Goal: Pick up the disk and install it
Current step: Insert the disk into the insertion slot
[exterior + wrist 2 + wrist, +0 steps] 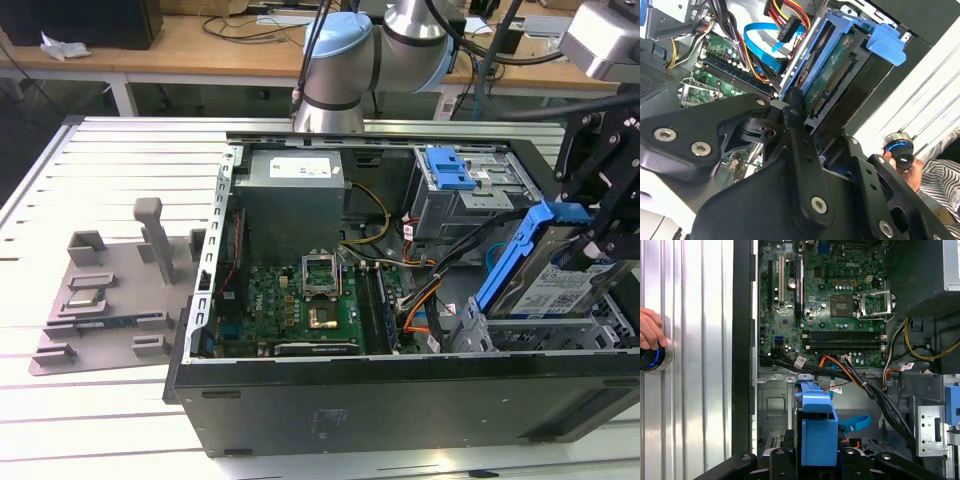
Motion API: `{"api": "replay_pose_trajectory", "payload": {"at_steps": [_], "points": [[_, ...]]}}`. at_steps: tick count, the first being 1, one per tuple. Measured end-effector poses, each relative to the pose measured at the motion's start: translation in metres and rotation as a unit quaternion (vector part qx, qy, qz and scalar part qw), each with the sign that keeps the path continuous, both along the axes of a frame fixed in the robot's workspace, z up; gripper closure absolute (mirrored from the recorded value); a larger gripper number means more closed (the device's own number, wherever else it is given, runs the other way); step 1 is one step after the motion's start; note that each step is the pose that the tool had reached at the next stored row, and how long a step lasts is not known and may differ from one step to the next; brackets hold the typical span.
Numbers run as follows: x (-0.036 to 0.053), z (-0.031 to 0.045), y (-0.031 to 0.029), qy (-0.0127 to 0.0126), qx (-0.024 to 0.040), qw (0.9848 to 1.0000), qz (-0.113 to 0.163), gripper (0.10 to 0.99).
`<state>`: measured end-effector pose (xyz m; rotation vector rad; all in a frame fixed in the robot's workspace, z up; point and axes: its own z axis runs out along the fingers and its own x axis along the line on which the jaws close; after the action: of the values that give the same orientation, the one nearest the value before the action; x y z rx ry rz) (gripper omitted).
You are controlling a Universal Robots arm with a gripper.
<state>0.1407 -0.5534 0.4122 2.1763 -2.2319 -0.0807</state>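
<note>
At the exterior view's left, a grey fixture (100, 300) lies on the slatted table (60, 150). Just beside it stands the open case (400, 400), its grey power supply (290, 185) at the back and the motherboard (300, 310) in front of it. Orange, yellow and black cables (400, 290) run past the board's right edge. Further right, a blue latch (450, 168) sits on the drive cage (465, 200).

At the far right, the disk (555, 285) is tilted, label up. Its lower end is down among the metal bays in the case's corner, and its upper end rises above the case wall. The gripper (592, 245) is clamped on that upper end, pinching the blue frame. In the first wrist view the frame (817, 435) sits between the black fingers (782, 457). In the second wrist view the disk's (832, 75) green circuit side faces the camera.

In both wrist views a person's hand (649, 330) (912, 172) rests on a round knob (652, 357) (900, 150) on the table outside the case.
</note>
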Motion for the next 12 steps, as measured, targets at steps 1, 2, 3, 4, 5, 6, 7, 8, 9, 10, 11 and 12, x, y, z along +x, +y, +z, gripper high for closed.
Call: {"api": "replay_pose_trajectory", "payload": {"at_steps": [1,2,3,4,5,6,7,8,9,10,11,12], "points": [[0.0000,-0.0004,0.0000,0.0000,0.0000,1.0000,0.000,0.722],[0.0000,-0.0008,0.0000,0.0000,0.0000,1.0000,0.000,0.722],[0.0000,-0.0010,0.0000,0.0000,0.0000,1.0000,0.000,0.722],[0.0000,-0.0015,0.0000,0.0000,0.0000,1.0000,0.000,0.722],[0.0000,-0.0019,0.0000,0.0000,0.0000,1.0000,0.000,0.722],[0.0000,-0.0021,0.0000,0.0000,0.0000,1.0000,0.000,0.722],[0.0000,-0.0024,0.0000,0.0000,0.0000,1.0000,0.000,0.722],[0.0000,-0.0029,0.0000,0.0000,0.0000,1.0000,0.000,0.722],[0.0000,-0.0034,0.0000,0.0000,0.0000,1.0000,0.000,0.722],[0.0000,-0.0038,0.0000,0.0000,0.0000,1.0000,0.000,0.722],[0.0000,-0.0044,0.0000,0.0000,0.0001,1.0000,0.000,0.722],[0.0000,-0.0049,0.0000,0.0000,0.0001,1.0000,0.000,0.722]]}}
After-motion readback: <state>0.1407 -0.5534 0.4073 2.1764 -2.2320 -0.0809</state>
